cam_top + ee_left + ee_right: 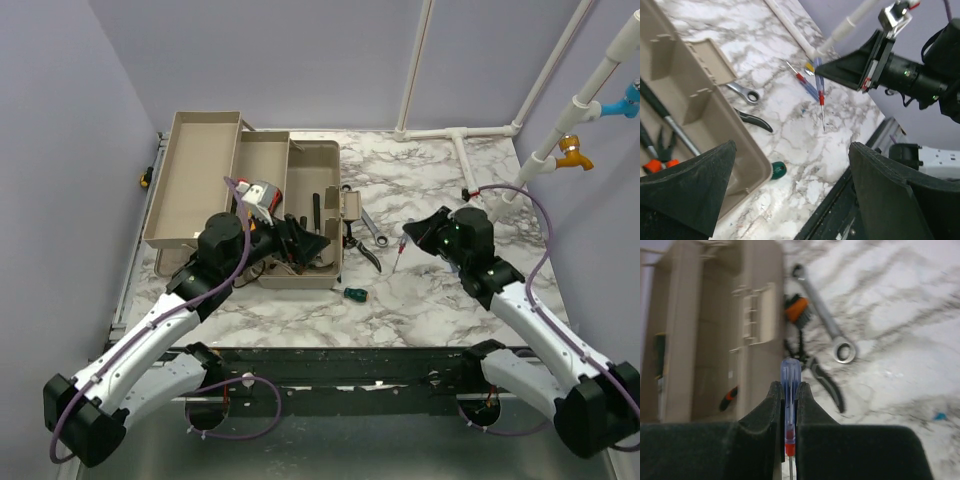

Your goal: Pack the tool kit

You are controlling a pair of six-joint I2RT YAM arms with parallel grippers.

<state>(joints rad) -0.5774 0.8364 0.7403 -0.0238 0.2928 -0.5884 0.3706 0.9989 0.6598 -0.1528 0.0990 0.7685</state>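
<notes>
Right claw (pixel 789 388) pinches blue screwdriver (pixel 790 371); left claw (pixel 792 145) gapes wide.

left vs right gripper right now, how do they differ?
Jaws: the left gripper stands wide open; the right gripper is shut.
Load: the left holds nothing; the right pinches a slim screwdriver with a clear blue handle and red collar.
Place: the left is over the open beige plastic toolbox; the right is over the white marble tabletop, right of the box.
Shared: both have black wedge-shaped fingers.
</notes>
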